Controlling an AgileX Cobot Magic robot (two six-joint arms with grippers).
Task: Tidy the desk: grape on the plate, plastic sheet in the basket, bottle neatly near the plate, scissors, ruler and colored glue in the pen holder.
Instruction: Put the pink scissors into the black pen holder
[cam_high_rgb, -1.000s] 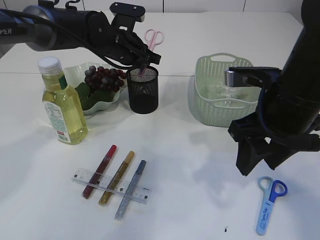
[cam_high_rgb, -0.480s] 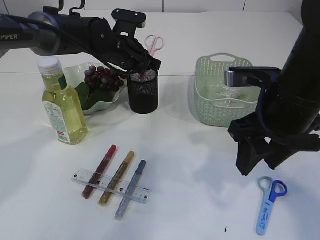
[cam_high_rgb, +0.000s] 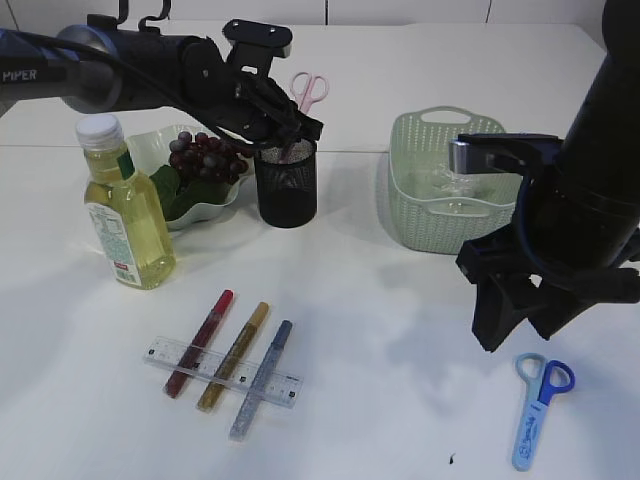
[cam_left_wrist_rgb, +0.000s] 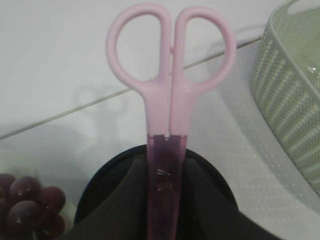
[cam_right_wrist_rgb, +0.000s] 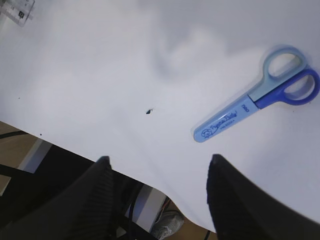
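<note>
My left gripper (cam_high_rgb: 288, 133) is shut on the purple blade cover of the pink scissors (cam_high_rgb: 308, 88), which stand handles-up with their tip inside the black mesh pen holder (cam_high_rgb: 287, 190). The left wrist view shows the gripper (cam_left_wrist_rgb: 167, 167) clamped on the scissors (cam_left_wrist_rgb: 170, 90) above the holder's rim (cam_left_wrist_rgb: 102, 172). Grapes (cam_high_rgb: 205, 155) lie on the green plate (cam_high_rgb: 215, 212), with the oil bottle (cam_high_rgb: 125, 205) in front. A clear ruler (cam_high_rgb: 222, 372) lies across three glue sticks (cam_high_rgb: 234, 355). My right gripper (cam_high_rgb: 515, 325) hangs open and empty over the table's front edge (cam_right_wrist_rgb: 160, 159).
Blue scissors (cam_high_rgb: 540, 410) lie at the front right, just beyond the right gripper; the right wrist view shows them (cam_right_wrist_rgb: 255, 102) flat on the table. The green basket (cam_high_rgb: 400, 190) holds a clear plastic sheet (cam_high_rgb: 445, 185). The ruler's corner (cam_right_wrist_rgb: 17, 10) is at the top left.
The left gripper has lowered the pink scissors a little deeper into the pen holder. The right arm has not moved.
</note>
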